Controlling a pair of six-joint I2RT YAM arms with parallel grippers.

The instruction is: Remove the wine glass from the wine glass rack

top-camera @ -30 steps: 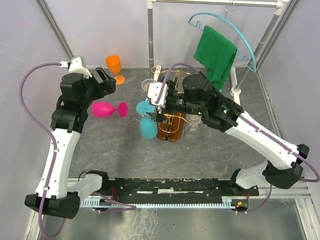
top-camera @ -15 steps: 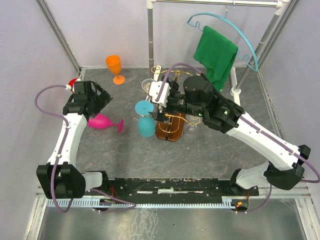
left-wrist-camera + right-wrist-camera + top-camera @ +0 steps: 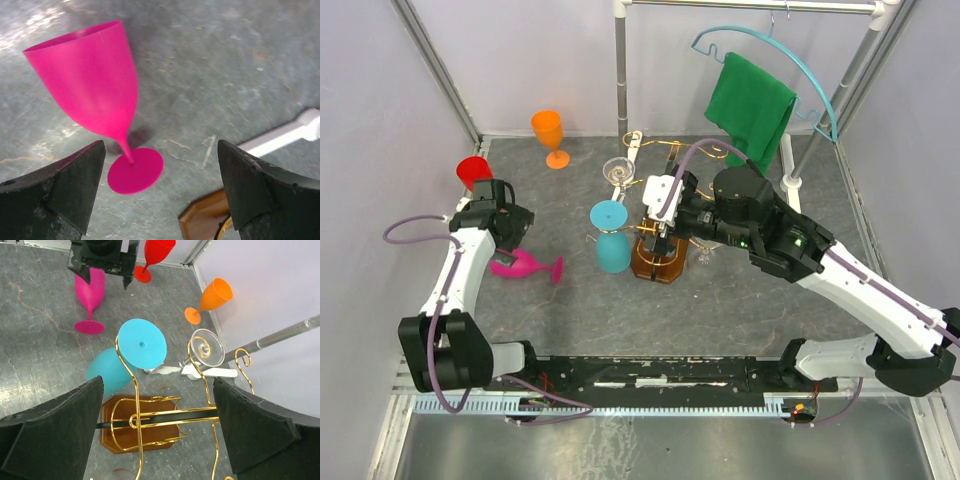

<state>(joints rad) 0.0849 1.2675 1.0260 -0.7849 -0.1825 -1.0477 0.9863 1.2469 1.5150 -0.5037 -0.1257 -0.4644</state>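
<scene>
The wine glass rack point(image 3: 660, 262) has a brown wooden base and gold wire arms point(image 3: 131, 390). A teal wine glass point(image 3: 612, 252) hangs upside down on one arm, also in the right wrist view point(image 3: 142, 344). A clear glass point(image 3: 206, 347) hangs on another arm. My right gripper point(image 3: 157, 425) is open and empty, right above the rack point(image 3: 652, 230). A pink wine glass point(image 3: 95, 85) lies on its side on the table point(image 3: 520, 264). My left gripper point(image 3: 160, 200) is open and empty, right above it point(image 3: 508, 235).
An orange glass point(image 3: 548, 130) and a red glass point(image 3: 473, 170) stand at the back left. A green towel point(image 3: 750, 105) hangs on a teal hanger from the grey rail point(image 3: 750, 6) behind the rack. A second clear glass point(image 3: 703, 250) hangs at the rack's right.
My left gripper came down towards the pink glass. My right gripper moved right, away from the teal glass, over the rack.
</scene>
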